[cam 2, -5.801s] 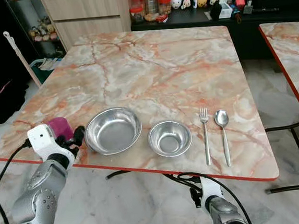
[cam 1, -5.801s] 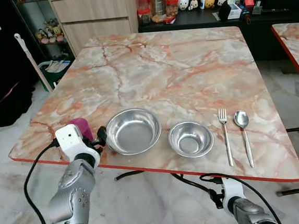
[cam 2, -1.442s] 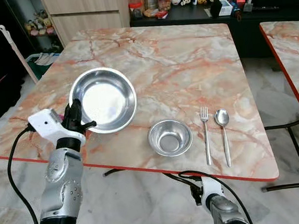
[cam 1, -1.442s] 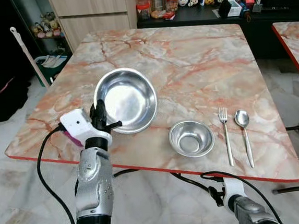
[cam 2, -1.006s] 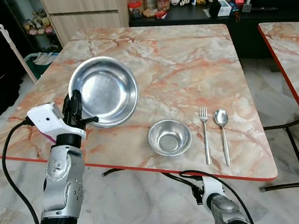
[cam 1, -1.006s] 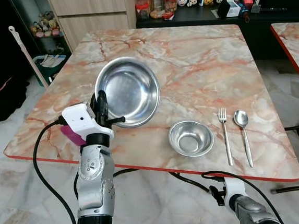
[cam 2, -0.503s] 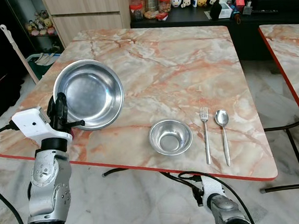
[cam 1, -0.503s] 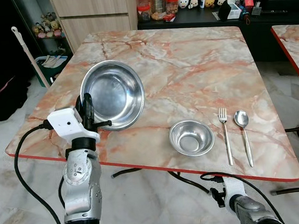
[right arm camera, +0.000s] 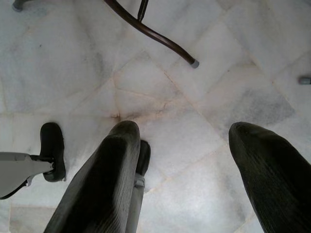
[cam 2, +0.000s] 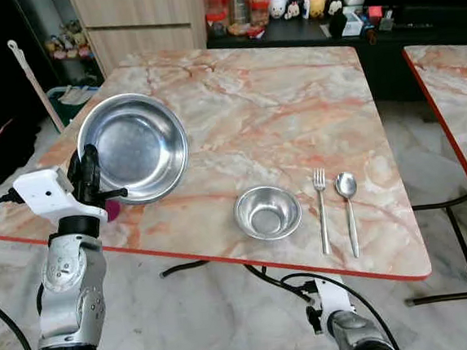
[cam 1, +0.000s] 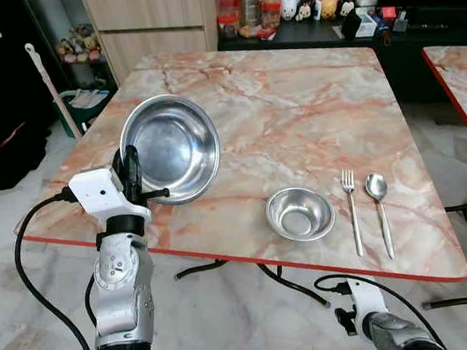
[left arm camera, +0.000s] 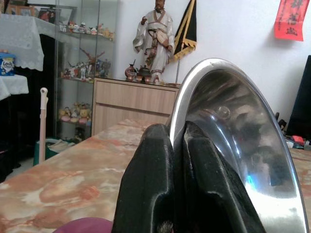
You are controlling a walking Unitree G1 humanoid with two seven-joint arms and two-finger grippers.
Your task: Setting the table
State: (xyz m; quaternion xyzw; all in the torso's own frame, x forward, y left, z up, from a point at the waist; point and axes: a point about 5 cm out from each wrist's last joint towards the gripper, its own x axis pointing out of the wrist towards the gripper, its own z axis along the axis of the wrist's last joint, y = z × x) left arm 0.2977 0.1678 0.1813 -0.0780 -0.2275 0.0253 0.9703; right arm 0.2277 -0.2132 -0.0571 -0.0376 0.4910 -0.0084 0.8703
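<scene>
Your left claw [cam 1: 133,177] pinches the large steel bowl [cam 1: 171,148] by its thin, slick rim, so expect the tilted bowl to swing; your right claw [right arm camera: 184,179] hangs open.

Left arm: raised and bent upward at the elbow, forearm near vertical, wrist at the near left corner of the bench [cam 1: 293,112]. Left tool [cam 1: 132,169]: fingers [left arm camera: 150,189] pressed together, pinching the rim of the large steel bowl [cam 1: 171,148], which is held off the surface and tilted on edge. Right arm: hanging low below the near bench edge. Right tool [right arm camera: 194,170]: fingers spread apart, empty, pointing at the floor.
</scene>
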